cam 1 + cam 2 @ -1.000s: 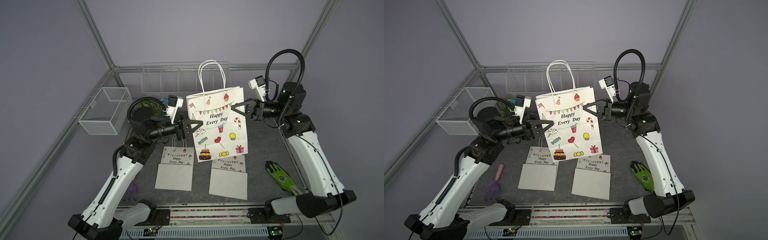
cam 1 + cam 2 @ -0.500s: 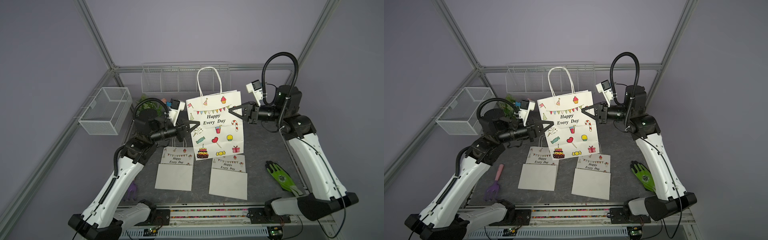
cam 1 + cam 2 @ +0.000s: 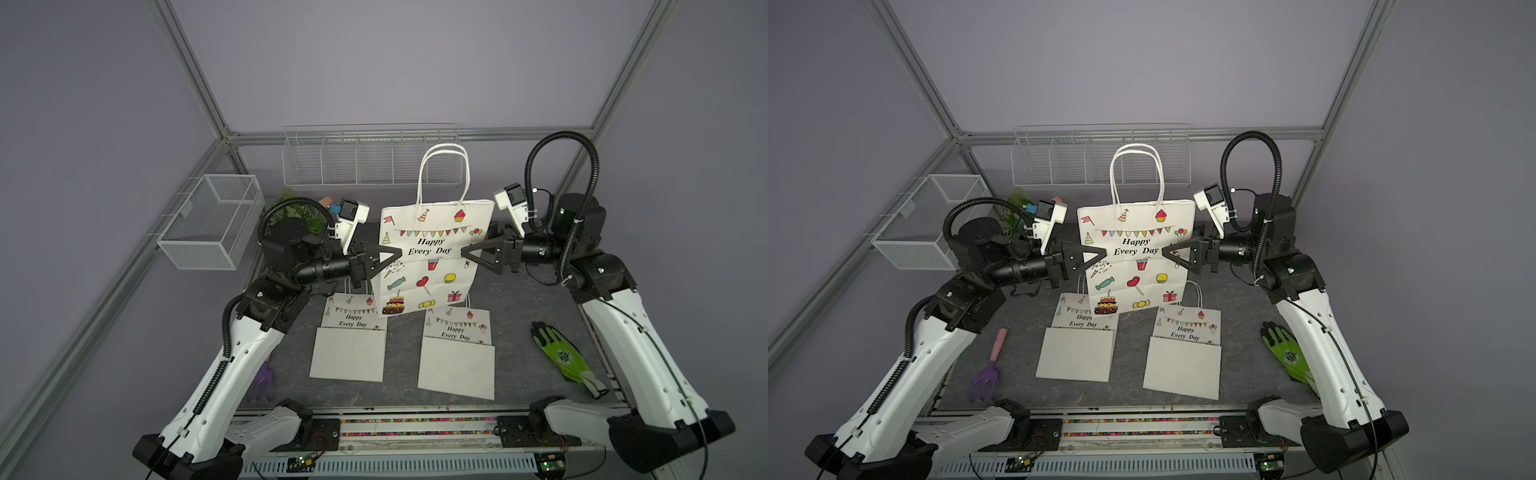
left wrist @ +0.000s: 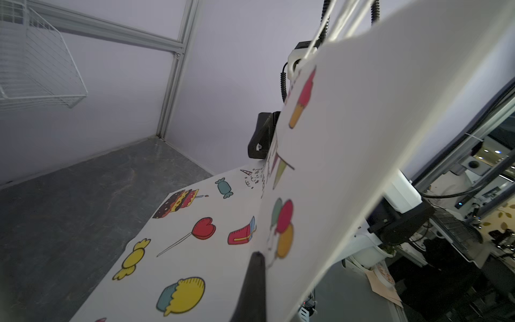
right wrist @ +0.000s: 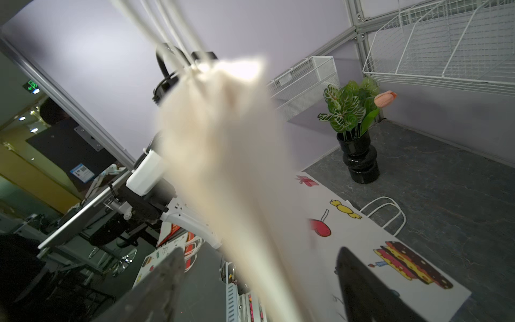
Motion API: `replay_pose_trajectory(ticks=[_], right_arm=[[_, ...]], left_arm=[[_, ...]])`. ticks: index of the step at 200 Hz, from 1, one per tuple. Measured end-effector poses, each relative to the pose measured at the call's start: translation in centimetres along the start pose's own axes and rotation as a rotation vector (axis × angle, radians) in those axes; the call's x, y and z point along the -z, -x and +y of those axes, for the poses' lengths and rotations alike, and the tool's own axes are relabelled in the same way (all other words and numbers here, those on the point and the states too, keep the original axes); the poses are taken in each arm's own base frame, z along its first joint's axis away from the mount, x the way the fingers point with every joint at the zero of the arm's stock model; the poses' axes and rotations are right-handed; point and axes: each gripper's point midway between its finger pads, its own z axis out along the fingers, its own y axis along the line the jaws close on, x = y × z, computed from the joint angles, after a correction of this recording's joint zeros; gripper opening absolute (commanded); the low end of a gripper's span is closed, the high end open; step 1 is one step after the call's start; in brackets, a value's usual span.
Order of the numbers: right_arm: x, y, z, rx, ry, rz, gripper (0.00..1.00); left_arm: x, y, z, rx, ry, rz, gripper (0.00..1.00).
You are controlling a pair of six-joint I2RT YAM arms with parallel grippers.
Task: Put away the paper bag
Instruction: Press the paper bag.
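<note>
White paper bag (image 3: 432, 257) upright mid-scene, party print and "Happy Every Day" on the front, rope handles (image 3: 442, 170) standing up above it. Both arms come in level from the sides, at about the text line.

On the bag's left edge the left gripper (image 3: 397, 254) is clamped tight on the paper. In the left wrist view one dark finger (image 4: 252, 278) lies flat on the printed face, and the paper creases there.

At the bag's right edge the right gripper (image 3: 464, 252) has its jaws spread wide. The right wrist view shows its two fingers (image 5: 362, 281) well apart with the bag's edge running between them, so no grip there. The paper is too blurred that close to say if either finger touches it. Only the left has hold of the bag.

In both top views the bag's lower edge overlaps the tops of two flat bags: left folded bag (image 3: 351, 345) and right folded bag (image 3: 457, 357). They lie side by side, apart, on the dark mat (image 3: 523, 303).

- green glove (image 3: 561, 357) flat near the right arm, by the mat's right side
- purple toy rake (image 3: 988, 365), pink handle, beside the left arm
- mesh basket (image 3: 212, 220) hung on the left frame
- wire rack (image 3: 365, 160) on the back wall, behind the handles
- plant in a black vase (image 5: 359, 159) at the back left, behind the left arm
</note>
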Motion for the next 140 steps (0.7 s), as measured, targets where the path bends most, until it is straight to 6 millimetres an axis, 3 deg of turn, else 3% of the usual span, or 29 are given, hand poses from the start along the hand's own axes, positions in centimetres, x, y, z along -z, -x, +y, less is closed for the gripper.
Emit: replay_pose_trajectory(ticks=[16, 53, 107, 140], right_arm=[[0.4, -0.5, 0.5, 0.030, -0.007, -0.011, 0.89], [1.2, -1.3, 0.4, 0.097, -0.082, -0.044, 0.89], [1.8, -2.0, -2.0, 0.074, -0.135, -0.067, 0.89], [1.7, -1.2, -1.4, 0.072, -0.081, -0.115, 0.89]], left_arm=[[-0.2, 0.8, 0.0, 0.030, -0.043, 0.021, 0.00], [-0.7, 2.2, 0.0, 0.078, -0.144, 0.071, 0.00], [-0.9, 3.6, -1.1, 0.091, -0.269, 0.124, 0.00], [-1.2, 3.7, -1.2, 0.103, -0.327, 0.157, 0.00]])
